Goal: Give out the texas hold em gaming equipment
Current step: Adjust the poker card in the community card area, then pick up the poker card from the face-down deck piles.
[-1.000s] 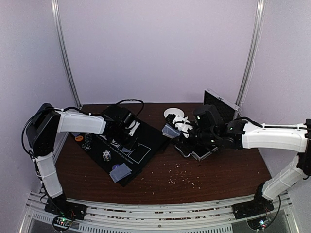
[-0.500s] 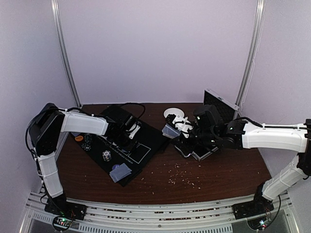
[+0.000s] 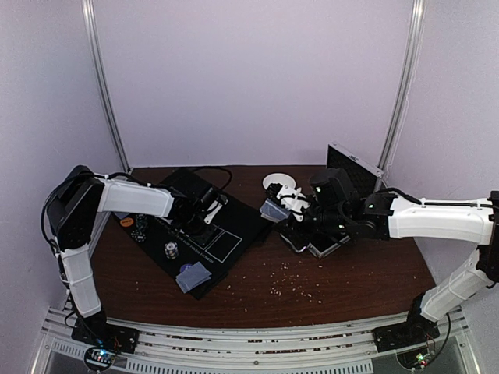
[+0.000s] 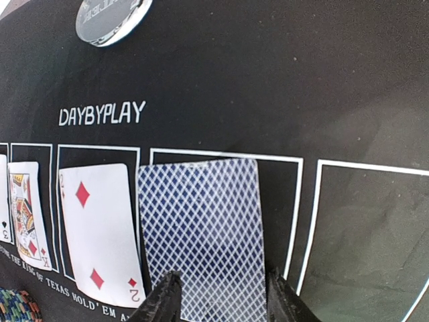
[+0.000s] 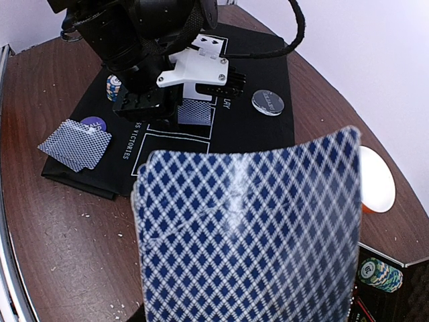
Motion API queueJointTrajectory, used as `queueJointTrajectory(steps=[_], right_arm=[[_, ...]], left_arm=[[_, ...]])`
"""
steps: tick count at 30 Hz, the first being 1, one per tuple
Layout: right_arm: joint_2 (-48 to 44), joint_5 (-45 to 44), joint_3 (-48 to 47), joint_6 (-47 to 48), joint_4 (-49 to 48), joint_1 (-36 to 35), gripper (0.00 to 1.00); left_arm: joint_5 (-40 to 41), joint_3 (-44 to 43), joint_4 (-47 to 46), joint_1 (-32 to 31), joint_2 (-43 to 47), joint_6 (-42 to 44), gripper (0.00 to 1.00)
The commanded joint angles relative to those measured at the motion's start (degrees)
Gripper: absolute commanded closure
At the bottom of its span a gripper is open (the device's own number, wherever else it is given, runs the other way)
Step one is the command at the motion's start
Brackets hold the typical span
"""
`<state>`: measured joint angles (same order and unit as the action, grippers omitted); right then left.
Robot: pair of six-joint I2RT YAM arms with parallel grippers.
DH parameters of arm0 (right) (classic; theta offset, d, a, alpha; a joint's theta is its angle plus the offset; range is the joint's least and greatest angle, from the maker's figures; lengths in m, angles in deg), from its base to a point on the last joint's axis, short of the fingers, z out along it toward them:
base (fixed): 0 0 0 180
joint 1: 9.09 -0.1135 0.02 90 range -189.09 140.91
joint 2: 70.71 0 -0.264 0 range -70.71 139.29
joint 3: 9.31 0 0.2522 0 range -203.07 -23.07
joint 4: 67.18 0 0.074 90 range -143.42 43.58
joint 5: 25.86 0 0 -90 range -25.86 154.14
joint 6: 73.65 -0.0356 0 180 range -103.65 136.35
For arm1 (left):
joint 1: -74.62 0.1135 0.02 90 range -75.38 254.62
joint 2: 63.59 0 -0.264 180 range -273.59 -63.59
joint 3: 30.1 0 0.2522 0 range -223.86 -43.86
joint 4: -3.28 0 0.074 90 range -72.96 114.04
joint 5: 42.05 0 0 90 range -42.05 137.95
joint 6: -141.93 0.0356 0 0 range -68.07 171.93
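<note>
My left gripper [image 4: 218, 295] pinches a face-down card [image 4: 201, 235] between half-spread fingers, over an outlined box on the black mat [image 4: 281, 80], beside the two of diamonds [image 4: 100, 231]. My right gripper [image 3: 290, 214] clamps a card deck [image 5: 248, 231] right of the mat, near the bowl [image 5: 377, 179].

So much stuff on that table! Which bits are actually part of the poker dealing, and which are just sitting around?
Part of the job:
- face-down card between the left gripper fingers
- two of diamonds
- deck of cards in the right gripper
- card pile
- chip stack
- orange disc

Lying about:
- white bowl
- silver case
- crumbs
</note>
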<state>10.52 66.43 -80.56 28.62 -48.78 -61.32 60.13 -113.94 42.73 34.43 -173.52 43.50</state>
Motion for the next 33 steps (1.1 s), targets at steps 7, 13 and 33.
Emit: queueJointTrajectory(steps=[7,13,33], right_arm=[[0.1,0.3,-1.7,0.6,0.6,0.3,0.60],[-0.9,0.9,-1.9,1.0,0.7,0.2,0.61],[-0.9,0.9,-2.9,2.5,0.1,-2.4,0.61]], left_arm=[[-8.3,-0.1,-0.7,-0.2,6.0,3.9,0.54],[-21.3,6.2,-15.9,-0.2,20.9,2.3,0.43],[-52.3,-1.7,-29.7,-4.6,15.8,-12.8,0.17]])
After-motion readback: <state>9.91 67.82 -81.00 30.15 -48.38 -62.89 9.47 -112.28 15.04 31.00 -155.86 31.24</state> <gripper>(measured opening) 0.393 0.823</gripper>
